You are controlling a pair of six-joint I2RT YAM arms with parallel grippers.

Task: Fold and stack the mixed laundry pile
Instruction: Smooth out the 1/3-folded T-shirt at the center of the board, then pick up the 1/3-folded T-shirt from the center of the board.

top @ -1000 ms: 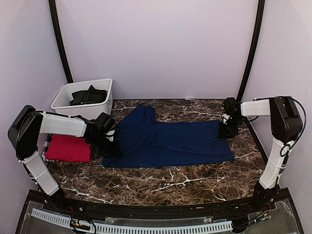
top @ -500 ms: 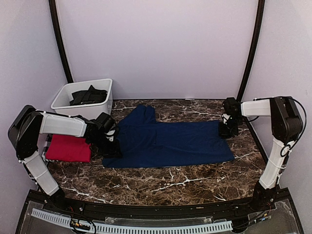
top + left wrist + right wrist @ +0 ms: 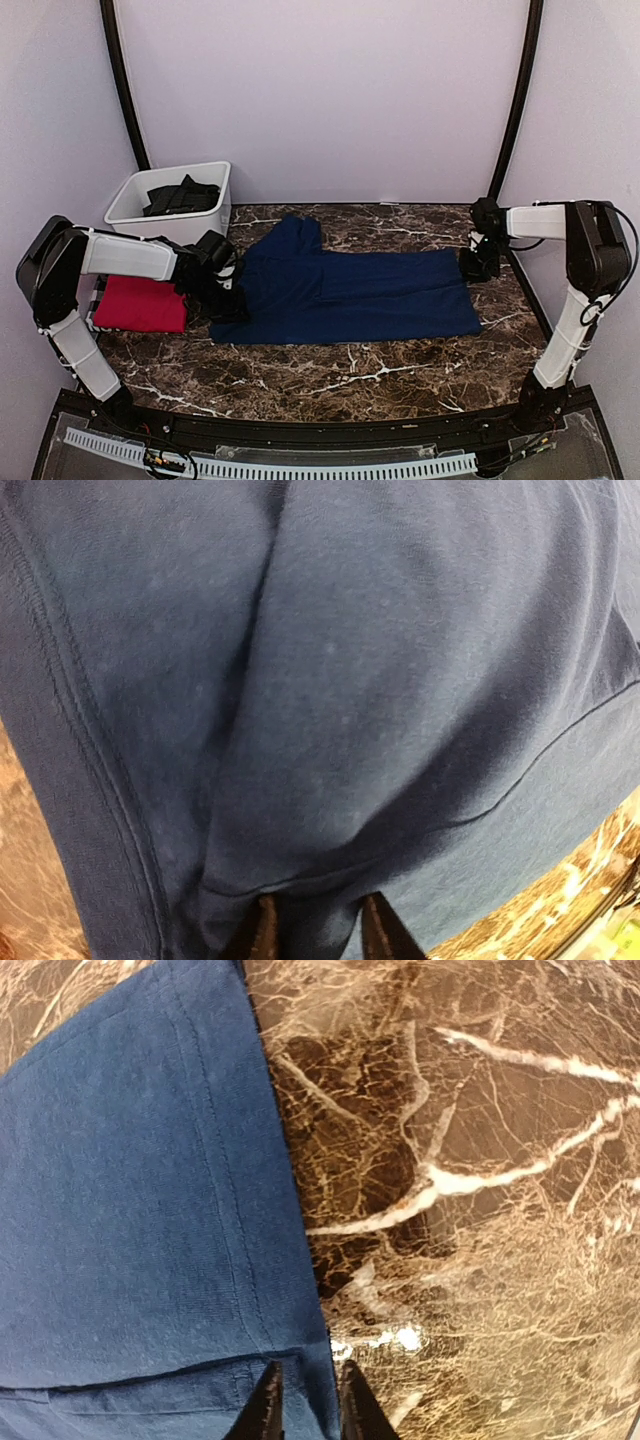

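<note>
The navy blue T-shirt (image 3: 345, 295) lies spread flat across the middle of the marble table (image 3: 330, 380). My left gripper (image 3: 226, 290) is at its left edge; in the left wrist view the gripper (image 3: 318, 932) has its jaws partly open at a fold of the navy cloth (image 3: 330, 700). My right gripper (image 3: 481, 262) is at the shirt's far right corner; in the right wrist view the gripper (image 3: 305, 1410) is slightly open at the hemmed edge (image 3: 150, 1210). The red T-shirt (image 3: 140, 303) lies folded at the left. A dark garment (image 3: 180, 196) sits in the bin.
A white plastic bin (image 3: 215, 215) stands at the back left, just behind my left arm. Bare marble shows to the right of the shirt's hem (image 3: 480, 1210). Black frame poles (image 3: 515, 100) rise at both back corners.
My right gripper has moved a little to the right with the shirt's corner, drawing the right side of the navy shirt out flatter. The left gripper has stayed in place.
</note>
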